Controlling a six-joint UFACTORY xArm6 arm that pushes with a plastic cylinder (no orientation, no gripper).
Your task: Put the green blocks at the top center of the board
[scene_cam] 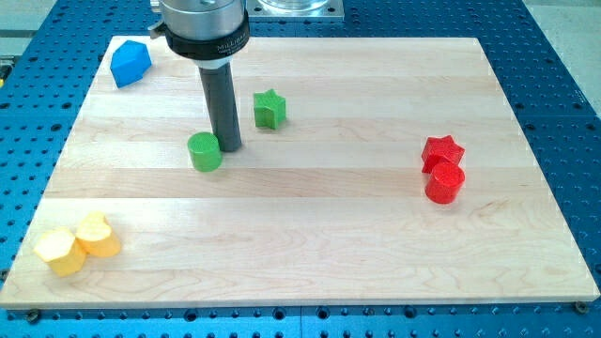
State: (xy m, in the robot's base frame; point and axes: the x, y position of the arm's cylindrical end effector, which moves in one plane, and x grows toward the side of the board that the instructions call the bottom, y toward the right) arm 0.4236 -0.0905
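Note:
A green cylinder lies left of the board's middle. A green star lies up and to the right of it, in the upper middle. My tip is down on the board just to the right of the green cylinder, touching or nearly touching its right side. The green star is a short way up and right of the tip. The dark rod rises from the tip to the arm's head at the view's top.
A blue block sits at the top left corner. A red star and a red cylinder touch each other at the right. Two yellow blocks sit at the bottom left. The wooden board lies on a blue perforated table.

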